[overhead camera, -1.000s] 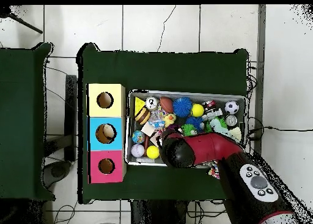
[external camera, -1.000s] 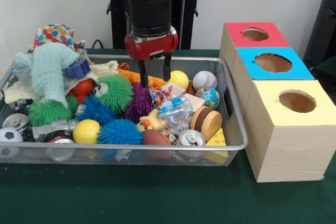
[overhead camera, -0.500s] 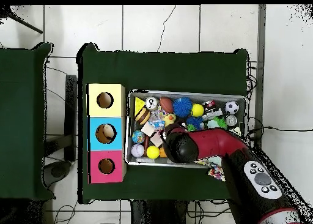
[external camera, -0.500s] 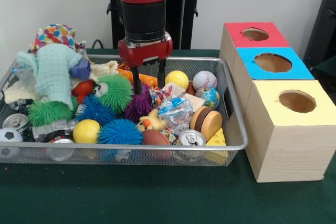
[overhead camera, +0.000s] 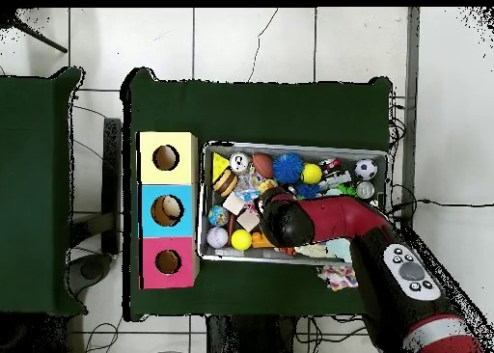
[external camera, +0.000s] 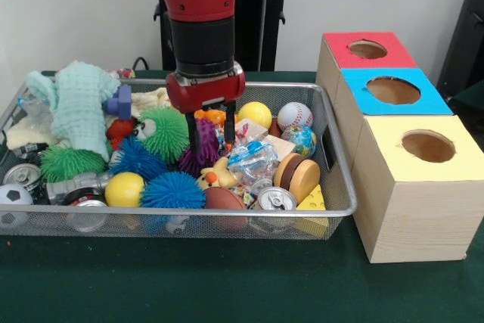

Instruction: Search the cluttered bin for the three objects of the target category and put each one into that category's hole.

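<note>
One bin (external camera: 342, 209) fills the left and centre of the front view, w/ the red-topped box's hole (external camera: 368, 49) upper right. Gripper (external camera: 209, 128) hangs open, fingers apart, straddling the purple spiky ball (external camera: 203, 153) mid-frame. Duck (external camera: 215, 174) sits just below it, centre of frame: prob. light, hollow, squashy and a bit slick. Best pinched across the body, not the beak.

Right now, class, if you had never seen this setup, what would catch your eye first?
The big red arm comes down into the middle of the bin, its tool open among the spiky balls, just above the duck. The bin is heaped with bright toys and cans. Beside it stand three boxes, the far one with the red-topped hole.
</note>
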### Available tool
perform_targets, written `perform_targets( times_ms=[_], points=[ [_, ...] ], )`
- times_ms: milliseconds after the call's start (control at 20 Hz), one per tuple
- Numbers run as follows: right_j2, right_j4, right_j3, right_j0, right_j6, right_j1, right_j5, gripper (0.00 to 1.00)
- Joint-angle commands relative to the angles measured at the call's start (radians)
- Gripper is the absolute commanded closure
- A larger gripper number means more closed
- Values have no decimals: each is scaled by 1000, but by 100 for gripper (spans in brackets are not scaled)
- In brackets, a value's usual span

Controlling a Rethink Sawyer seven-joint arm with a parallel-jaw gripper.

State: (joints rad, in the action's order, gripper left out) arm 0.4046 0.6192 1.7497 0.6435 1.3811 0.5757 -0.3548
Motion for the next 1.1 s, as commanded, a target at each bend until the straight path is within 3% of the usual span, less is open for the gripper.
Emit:
perform_targets(
  times_ms=[50,600,1100],
  points=[
    [-25,49,-146,-58,97,-146,85,0],
    [-82,34,-175,-89,90,-217,69,0],
    [-140,78,-84,-66,61,-176,72,0]
  ],
)
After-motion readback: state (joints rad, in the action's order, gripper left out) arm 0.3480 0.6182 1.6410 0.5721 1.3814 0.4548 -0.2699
